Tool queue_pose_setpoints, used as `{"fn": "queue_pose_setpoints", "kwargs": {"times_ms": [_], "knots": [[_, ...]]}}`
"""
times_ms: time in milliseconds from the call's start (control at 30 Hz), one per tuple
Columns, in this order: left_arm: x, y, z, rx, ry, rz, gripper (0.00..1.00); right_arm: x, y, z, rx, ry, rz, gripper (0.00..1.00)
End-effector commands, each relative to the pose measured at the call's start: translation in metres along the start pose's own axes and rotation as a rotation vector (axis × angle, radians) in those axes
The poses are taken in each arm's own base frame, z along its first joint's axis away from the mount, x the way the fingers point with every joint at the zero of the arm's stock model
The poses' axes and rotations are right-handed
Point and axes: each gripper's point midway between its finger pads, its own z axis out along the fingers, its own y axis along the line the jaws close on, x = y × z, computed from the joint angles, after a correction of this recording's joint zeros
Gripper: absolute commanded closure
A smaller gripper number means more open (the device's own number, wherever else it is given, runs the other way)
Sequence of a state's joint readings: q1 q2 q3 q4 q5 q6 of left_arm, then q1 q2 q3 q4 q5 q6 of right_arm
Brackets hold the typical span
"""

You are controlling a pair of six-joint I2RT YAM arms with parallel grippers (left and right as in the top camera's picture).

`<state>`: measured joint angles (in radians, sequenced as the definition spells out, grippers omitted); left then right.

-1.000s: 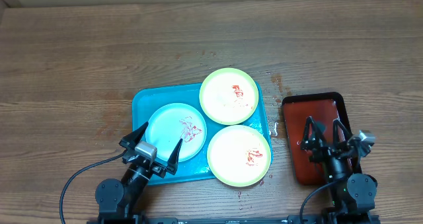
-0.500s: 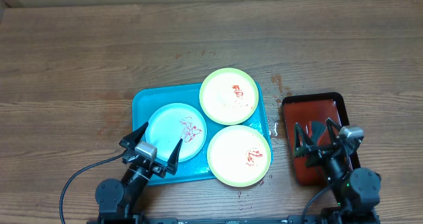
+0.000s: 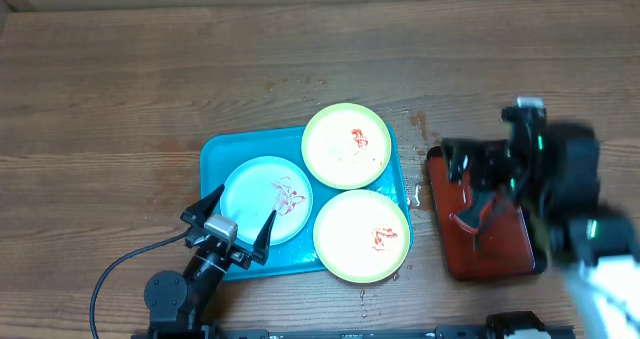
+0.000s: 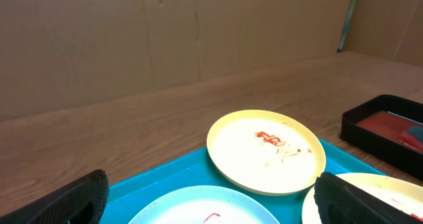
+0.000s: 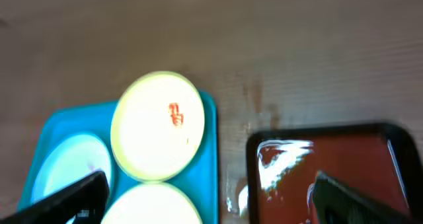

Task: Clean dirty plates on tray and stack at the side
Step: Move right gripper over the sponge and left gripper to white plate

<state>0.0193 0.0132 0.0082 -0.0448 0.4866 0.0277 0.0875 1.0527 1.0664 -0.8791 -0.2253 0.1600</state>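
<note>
Three dirty plates with red smears lie on the turquoise tray (image 3: 213,154): a pale blue one (image 3: 266,199) at the near left, a lime-rimmed one (image 3: 347,145) at the far side and another (image 3: 362,235) at the near right. My left gripper (image 3: 230,217) is held raised at the tray's near edge, open, its fingers either side of the pale blue plate (image 4: 205,209). My right gripper (image 3: 480,169) is blurred and raised over the dark red tray, open and empty. The right wrist view looks down on the far plate (image 5: 158,125) and the tray (image 5: 208,158).
A dark red, black-rimmed tray (image 3: 500,254) sits right of the turquoise one, wet and shiny inside (image 5: 344,164). Water drops and small red specks mark the table between the trays (image 3: 412,194). Cardboard walls stand behind the table.
The right arm has lifted from the near edge and swung away over the dark red tray, still open. The left arm and the plates have not moved.
</note>
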Motion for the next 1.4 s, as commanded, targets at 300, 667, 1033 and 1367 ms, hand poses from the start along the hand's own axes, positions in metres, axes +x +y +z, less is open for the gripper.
{"fn": "queue_pose_setpoints", "kwargs": {"times_ms": [300, 667, 1033, 1367], "knots": [[0.0, -0.004, 0.0, 0.018, -0.004, -0.01, 0.0, 0.017, 0.009, 0.027, 0.029, 0.593, 0.175, 0.0], [-0.001, -0.004, 0.0, 0.018, -0.009, -0.009, 0.0, 0.026, 0.014, 0.021, 0.006, 0.644, 0.201, 0.0], [-0.035, 0.022, -0.016, -0.169, 0.065, -0.148, 0.0, 0.027, 0.014, 0.02, 0.008, 0.647, 0.201, 0.0], [-0.085, 0.059, 0.015, -0.281, 0.389, -0.253, 0.0, 0.026, 0.014, 0.021, 0.006, 0.643, 0.2, 0.0]]}}
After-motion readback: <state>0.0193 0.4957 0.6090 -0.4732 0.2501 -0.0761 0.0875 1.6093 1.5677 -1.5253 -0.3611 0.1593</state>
